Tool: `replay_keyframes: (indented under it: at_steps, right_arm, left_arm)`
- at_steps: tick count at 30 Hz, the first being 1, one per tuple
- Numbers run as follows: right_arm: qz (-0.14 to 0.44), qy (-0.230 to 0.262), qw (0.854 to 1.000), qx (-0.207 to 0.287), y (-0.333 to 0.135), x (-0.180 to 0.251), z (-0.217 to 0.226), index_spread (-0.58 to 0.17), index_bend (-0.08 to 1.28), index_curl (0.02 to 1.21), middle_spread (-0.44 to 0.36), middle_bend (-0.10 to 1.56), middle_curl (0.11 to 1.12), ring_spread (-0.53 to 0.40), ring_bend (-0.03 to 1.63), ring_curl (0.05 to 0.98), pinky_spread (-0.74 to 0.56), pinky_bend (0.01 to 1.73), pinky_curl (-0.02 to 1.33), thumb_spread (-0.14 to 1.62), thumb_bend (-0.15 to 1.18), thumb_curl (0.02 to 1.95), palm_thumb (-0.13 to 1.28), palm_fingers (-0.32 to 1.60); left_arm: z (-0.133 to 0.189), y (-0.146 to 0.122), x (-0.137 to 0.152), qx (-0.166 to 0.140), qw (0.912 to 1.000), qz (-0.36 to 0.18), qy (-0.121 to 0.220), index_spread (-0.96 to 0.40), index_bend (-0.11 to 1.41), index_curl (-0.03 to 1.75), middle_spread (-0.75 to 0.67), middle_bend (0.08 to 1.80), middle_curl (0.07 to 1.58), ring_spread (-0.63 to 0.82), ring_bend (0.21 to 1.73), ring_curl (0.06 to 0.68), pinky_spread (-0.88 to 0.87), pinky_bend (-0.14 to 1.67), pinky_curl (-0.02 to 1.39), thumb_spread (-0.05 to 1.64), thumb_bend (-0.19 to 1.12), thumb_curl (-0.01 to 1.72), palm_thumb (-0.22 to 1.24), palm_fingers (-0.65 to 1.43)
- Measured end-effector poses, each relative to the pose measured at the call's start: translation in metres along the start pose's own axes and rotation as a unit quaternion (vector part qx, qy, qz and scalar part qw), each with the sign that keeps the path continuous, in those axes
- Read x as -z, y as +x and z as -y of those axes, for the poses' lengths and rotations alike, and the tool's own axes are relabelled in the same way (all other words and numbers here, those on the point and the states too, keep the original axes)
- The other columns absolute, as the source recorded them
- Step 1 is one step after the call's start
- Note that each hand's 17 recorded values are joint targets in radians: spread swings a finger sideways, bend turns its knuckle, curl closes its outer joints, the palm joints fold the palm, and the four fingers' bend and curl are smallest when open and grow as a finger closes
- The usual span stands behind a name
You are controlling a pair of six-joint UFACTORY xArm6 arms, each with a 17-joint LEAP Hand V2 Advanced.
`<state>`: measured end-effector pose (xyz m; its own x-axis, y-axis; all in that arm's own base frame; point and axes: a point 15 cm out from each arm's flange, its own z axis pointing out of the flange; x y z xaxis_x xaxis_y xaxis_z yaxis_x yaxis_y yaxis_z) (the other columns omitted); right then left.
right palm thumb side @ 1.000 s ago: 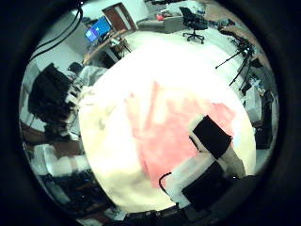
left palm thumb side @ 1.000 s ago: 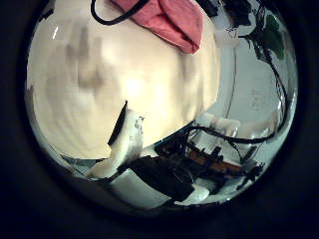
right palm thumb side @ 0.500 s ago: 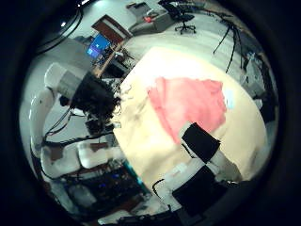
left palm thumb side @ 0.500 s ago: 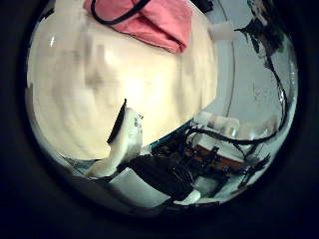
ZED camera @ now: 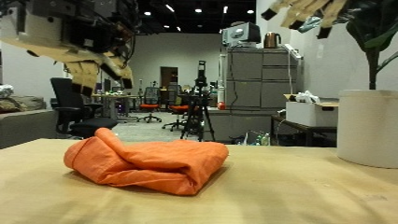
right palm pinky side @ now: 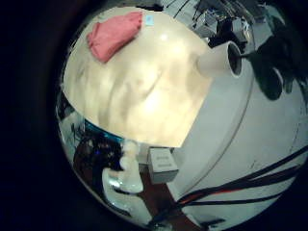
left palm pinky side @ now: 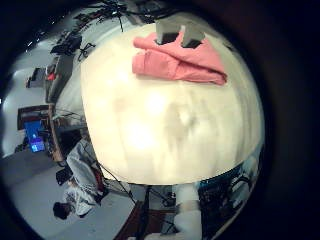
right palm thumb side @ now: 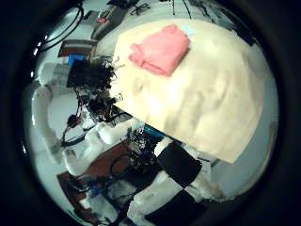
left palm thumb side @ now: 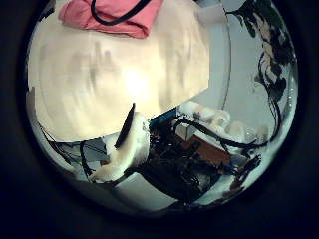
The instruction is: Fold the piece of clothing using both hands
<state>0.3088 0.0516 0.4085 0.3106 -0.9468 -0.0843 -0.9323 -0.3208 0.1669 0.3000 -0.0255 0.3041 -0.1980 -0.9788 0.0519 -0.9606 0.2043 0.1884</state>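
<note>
The worktop (ZED camera: 311, 201) is wide and pale, and nothing on it lies within reach of the fingers. The piece of clothing (ZED camera: 149, 163), orange, sits on it as a rounded, doubled-over bundle, well below both sets of fingers and roughly between them. A white plant pot (ZED camera: 367, 126) stands at the worktop's edge, under the right fingers and well apart from the cloth. The left hand (ZED camera: 93, 51) hangs high above the bundle with its fingers loose and apart, holding nothing. The right hand (ZED camera: 299, 13) is higher, its fingers spread and empty too.

A second ago the cloth filled much of the right palm's picture. Now it is small and far in every palm view, so both hands have let go and risen. The fold looks finished, with only the retreat left
</note>
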Motion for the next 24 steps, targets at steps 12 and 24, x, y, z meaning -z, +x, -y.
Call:
replay_keyframes:
  at_steps: [12, 24]
  right_arm:
    - [0.010, 0.004, 0.999, -0.046, 0.025, -0.050, -0.012, -0.335, 0.17, 0.30, 0.098, 0.20, 0.32, 0.247, 0.31, 0.213, 0.35, 0.39, 0.27, 1.34, -0.01, 0.30, 0.51, 0.04]
    - [0.012, -0.001, 0.999, -0.045, 0.026, -0.060, -0.005, -0.316, 0.18, 0.31, 0.109, 0.19, 0.32, 0.248, 0.28, 0.221, 0.35, 0.34, 0.28, 1.34, -0.01, 0.27, 0.50, 0.06]
  left_arm:
    - [0.001, 0.004, -0.004, -0.008, 0.9999, -0.001, -0.011, 0.10, 0.17, 0.33, 0.23, 0.19, 0.30, 0.47, 0.44, 0.219, 0.46, 0.25, 0.32, 1.25, -0.01, 0.30, 0.41, 0.04]
    - [-0.021, -0.008, -0.021, -0.002, 1.0000, -0.007, 0.005, 0.09, 0.17, 0.33, 0.21, 0.19, 0.31, 0.47, 0.45, 0.221, 0.46, 0.24, 0.32, 1.25, -0.01, 0.31, 0.48, 0.05]
